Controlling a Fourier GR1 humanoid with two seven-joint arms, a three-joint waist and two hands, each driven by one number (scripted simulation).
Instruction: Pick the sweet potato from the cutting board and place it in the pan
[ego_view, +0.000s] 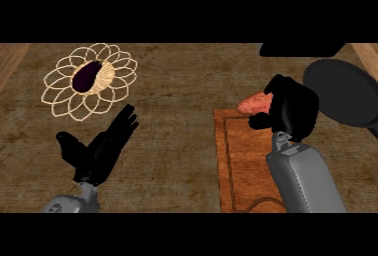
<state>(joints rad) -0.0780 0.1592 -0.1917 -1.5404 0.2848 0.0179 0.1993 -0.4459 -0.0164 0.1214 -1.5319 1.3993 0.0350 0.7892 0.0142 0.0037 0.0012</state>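
An orange-pink sweet potato (255, 103) is held above the far end of the brown cutting board (242, 165). My right hand (291, 109) covers its right side, fingers curled round it, so most of it is hidden. The dark round pan (345, 95) sits just right of that hand, at the right edge. My left hand (100, 145) rests open at the lower left, fingers up, holding nothing.
A cream flower-shaped wire trivet (63, 82) with a dark purple eggplant (87, 76) on it lies at the far left. A black object (301, 49) sits at the top right edge. Wooden strips border the counter at both upper corners.
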